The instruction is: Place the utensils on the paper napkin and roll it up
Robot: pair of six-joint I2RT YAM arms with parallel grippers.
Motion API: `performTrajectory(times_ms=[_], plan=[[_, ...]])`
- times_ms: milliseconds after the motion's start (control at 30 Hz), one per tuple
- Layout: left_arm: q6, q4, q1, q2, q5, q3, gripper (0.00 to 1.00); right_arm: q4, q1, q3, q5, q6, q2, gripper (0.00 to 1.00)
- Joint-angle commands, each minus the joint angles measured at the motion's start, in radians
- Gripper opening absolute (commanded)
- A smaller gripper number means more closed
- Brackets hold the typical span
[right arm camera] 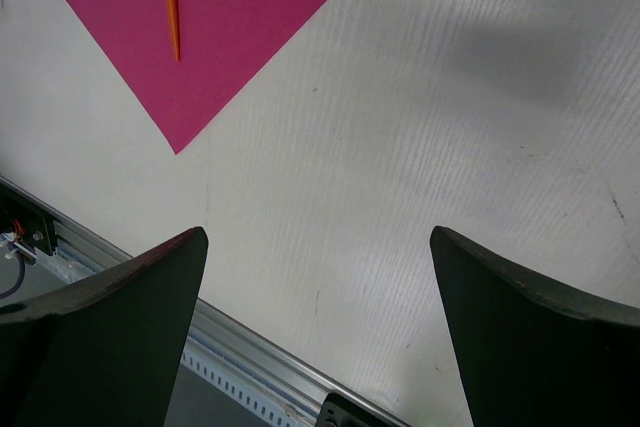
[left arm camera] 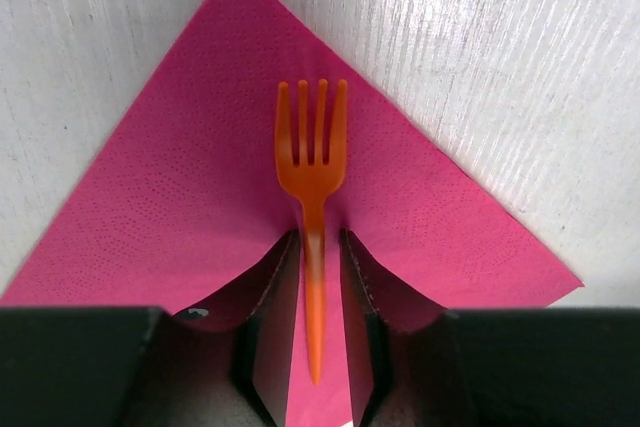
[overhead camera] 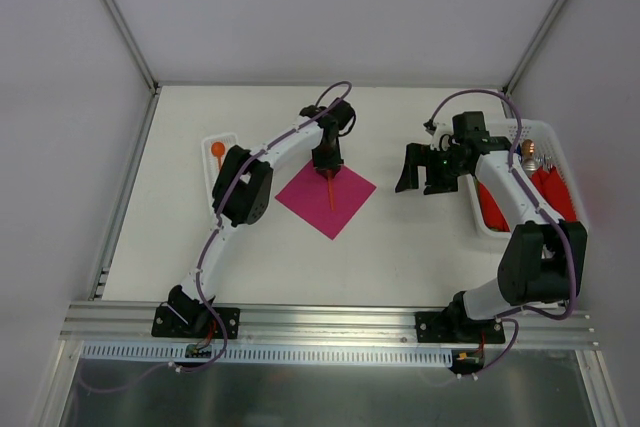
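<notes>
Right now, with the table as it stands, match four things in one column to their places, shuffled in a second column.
Things:
1. orange fork
2. orange spoon
3. red bundles
4. right pincer

Places:
A. in the white basket
B. lying on the pink napkin
C. open, over bare table
D. in the small white tray

Pairs: 1-B, 2-D, 3-A, 4-C.

No readable text, label, brand, number or sign on any surface in view

Bare table point(overhead camera: 400, 247) between napkin point(overhead camera: 308, 201) and near rail point(overhead camera: 330, 319)
</notes>
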Motion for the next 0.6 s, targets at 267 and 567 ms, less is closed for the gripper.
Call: performTrajectory(times_ms=[267, 567], plan=[[0.011, -0.034, 0.008, -0.08, -0.007, 0.015, 0.4, -0.011, -0.013, 0.027, -0.034, 0.017, 0.001, 0.99], [0.054, -0.083, 0.011, -0.429, -0.086, -0.071, 0.45, -0.009, -0.013, 0.017, -0.054, 0.017, -0.036, 0.99]])
